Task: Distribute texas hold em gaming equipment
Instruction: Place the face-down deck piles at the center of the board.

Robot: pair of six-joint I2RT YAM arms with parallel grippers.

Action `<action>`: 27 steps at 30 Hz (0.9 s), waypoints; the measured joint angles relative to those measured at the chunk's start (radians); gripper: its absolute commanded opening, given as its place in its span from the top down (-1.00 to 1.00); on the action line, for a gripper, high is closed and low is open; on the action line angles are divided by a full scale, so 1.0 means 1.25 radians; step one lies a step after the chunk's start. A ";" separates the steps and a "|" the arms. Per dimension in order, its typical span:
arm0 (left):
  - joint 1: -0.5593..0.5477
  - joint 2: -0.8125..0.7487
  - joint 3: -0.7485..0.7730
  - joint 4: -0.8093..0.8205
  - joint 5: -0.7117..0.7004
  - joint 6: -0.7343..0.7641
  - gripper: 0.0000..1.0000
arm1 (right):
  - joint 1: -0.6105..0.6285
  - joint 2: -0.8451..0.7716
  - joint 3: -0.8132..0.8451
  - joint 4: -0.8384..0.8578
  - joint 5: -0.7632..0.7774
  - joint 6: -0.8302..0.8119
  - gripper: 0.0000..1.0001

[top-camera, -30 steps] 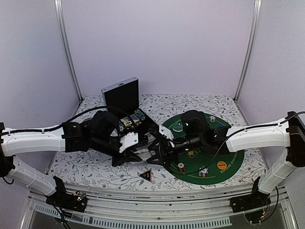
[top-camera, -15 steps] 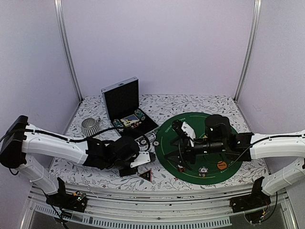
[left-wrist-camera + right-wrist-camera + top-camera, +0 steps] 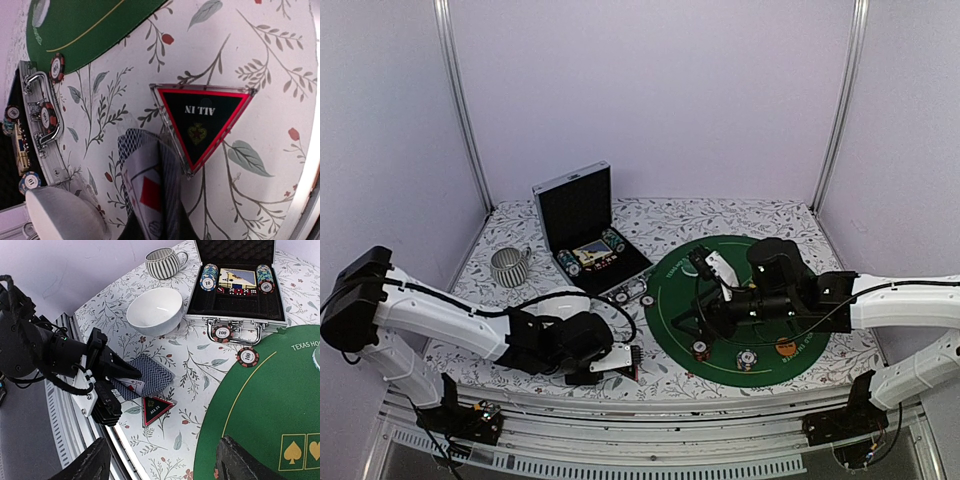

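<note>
Down in the lower left of the overhead view, the left claw (image 3: 126, 374) sits low over the table (image 3: 197, 367), clamped tight on a small fan of playing cards (image 3: 150, 372). They show blue-grey backs, and its own camera catches one red diamond face at the bottom centre. The cards are held bent and tilted over the flowery cloth. The triangle (image 3: 202, 122), black with a red edge and lettered ALL IN, sits right beside them. It is so close that I cannot tell whether it touches the card edge.

Over on the right, the right claw (image 3: 164, 440) hangs above the left rim of the round green mat (image 3: 270, 405). Its jaws stand wide apart with nothing between them, one finger at each bottom corner of its own view.

At the top right of that view is the open case (image 3: 235, 310), lid up, with two stacked chips piles (image 3: 209, 277) standing at either end of its tray. Two loose chips (image 3: 222, 332) lie on the table in front of it. One is against the metal handle, the other just short of the mat's rim.

The white bowl (image 3: 155, 310) stands just left of the case, and the striped mug (image 3: 165, 262) is beyond it at the top of the frame.

From overhead, near the front edge of the mat, lie two more chips and an orange disc (image 3: 785, 348).
</note>
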 measured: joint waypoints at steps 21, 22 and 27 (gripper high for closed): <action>-0.031 0.026 -0.047 0.092 0.070 0.052 0.33 | 0.001 0.240 0.119 -0.021 -0.118 0.089 -0.45; -0.031 0.026 -0.047 0.093 0.072 0.051 0.29 | 0.001 0.256 0.130 -0.022 -0.123 0.088 -0.45; -0.032 0.026 -0.046 0.101 0.070 0.043 0.06 | 0.001 0.330 0.203 -0.027 -0.139 0.067 -0.45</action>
